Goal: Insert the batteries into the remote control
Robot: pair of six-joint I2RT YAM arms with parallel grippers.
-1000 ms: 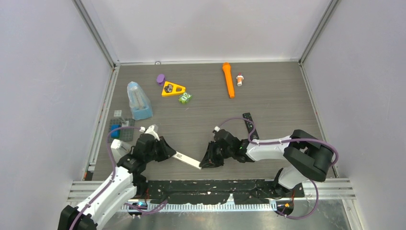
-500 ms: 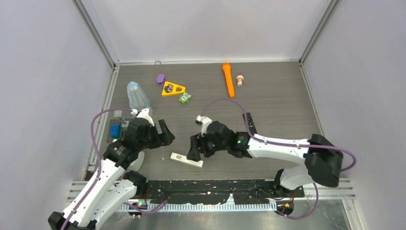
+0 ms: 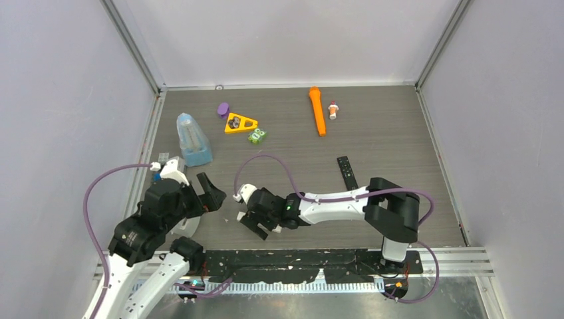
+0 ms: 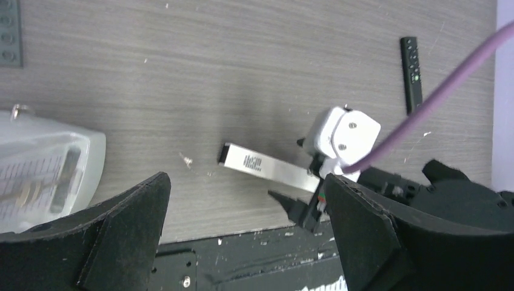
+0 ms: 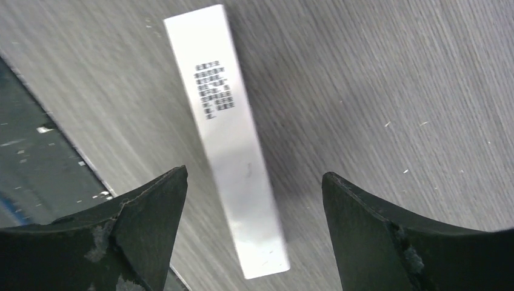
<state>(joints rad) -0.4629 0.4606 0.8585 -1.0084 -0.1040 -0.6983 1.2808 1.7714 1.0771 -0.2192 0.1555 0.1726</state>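
The remote control point(image 5: 225, 130), a slim white-silver bar with a small block of dark print, lies flat on the wood table near its front edge. My right gripper point(image 5: 254, 176) hangs open above it, one finger on each side, and neither finger touches it. In the top view that gripper point(image 3: 261, 227) covers most of the bar. My left gripper point(image 4: 246, 182) is open and empty, raised and drawn back to the left of the bar point(image 4: 270, 170). I cannot make out the batteries in any view.
A clear case point(image 3: 191, 139) stands at the left, and thin items show through it. A slim black remote point(image 3: 346, 171) lies to the right. An orange flashlight point(image 3: 317, 109), a yellow triangle point(image 3: 240, 123), and purple point(image 3: 223, 108) and green point(image 3: 257, 135) pieces lie at the back. A black strip point(image 3: 299, 256) runs along the near edge.
Both grippers held the bar's ends a second ago and have opened. The bar now lies on the table. My left arm drew back and up. My right gripper moved left over the bar.
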